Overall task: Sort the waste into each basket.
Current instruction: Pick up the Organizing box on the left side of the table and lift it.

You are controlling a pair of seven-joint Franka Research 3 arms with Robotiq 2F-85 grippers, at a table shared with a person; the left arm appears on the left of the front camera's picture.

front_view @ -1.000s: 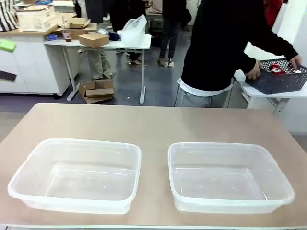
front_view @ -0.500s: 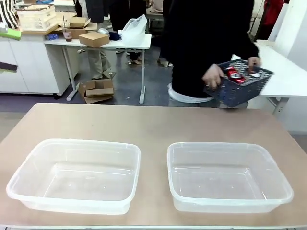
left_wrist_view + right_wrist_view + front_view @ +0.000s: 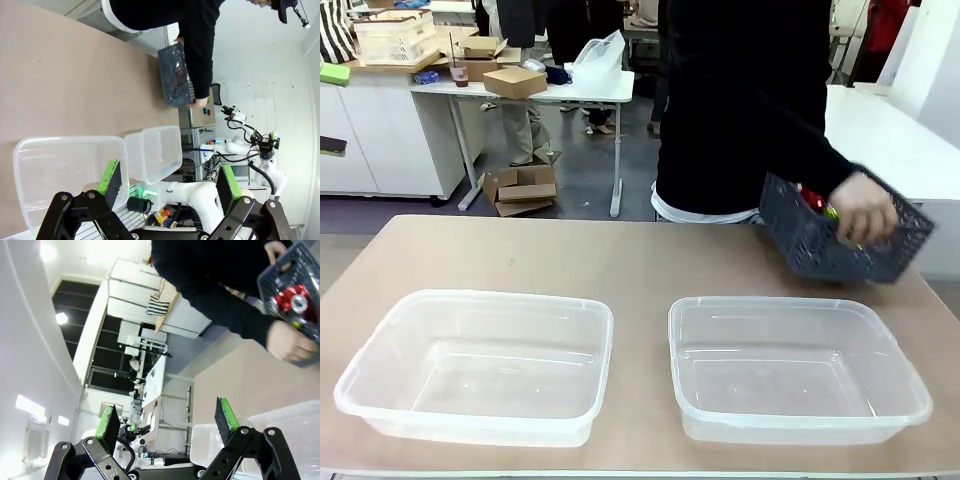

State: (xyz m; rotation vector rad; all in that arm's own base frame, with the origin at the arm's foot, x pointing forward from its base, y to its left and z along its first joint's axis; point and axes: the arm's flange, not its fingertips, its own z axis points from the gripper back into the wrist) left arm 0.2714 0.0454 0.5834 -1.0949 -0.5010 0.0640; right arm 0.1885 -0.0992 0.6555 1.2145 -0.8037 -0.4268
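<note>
left gripper [image 3: 167, 180] and right gripper [image 3: 166, 419] both have jaws spread wide. on the table [image 3: 640, 255], left tub [image 3: 510, 297] sits at 7 o'clock, right tub [image 3: 770, 301] at 5. a red can [image 3: 810, 199] sits in the dark lattice basket [image 3: 820, 250] a person's hand [image 3: 865, 212] holds at 2 o'clock.

No legible text, label or number found. Red can [image 3: 291, 302] in dark lattice basket [image 3: 810, 245]: print too blurred. Cardboard box [image 3: 515, 82] on far table: markings unreadable.

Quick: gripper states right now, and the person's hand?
Left gripper: open, holding nothing.
Right gripper: open, holding nothing.
Person's hand: holding the dark grey basket.
</note>
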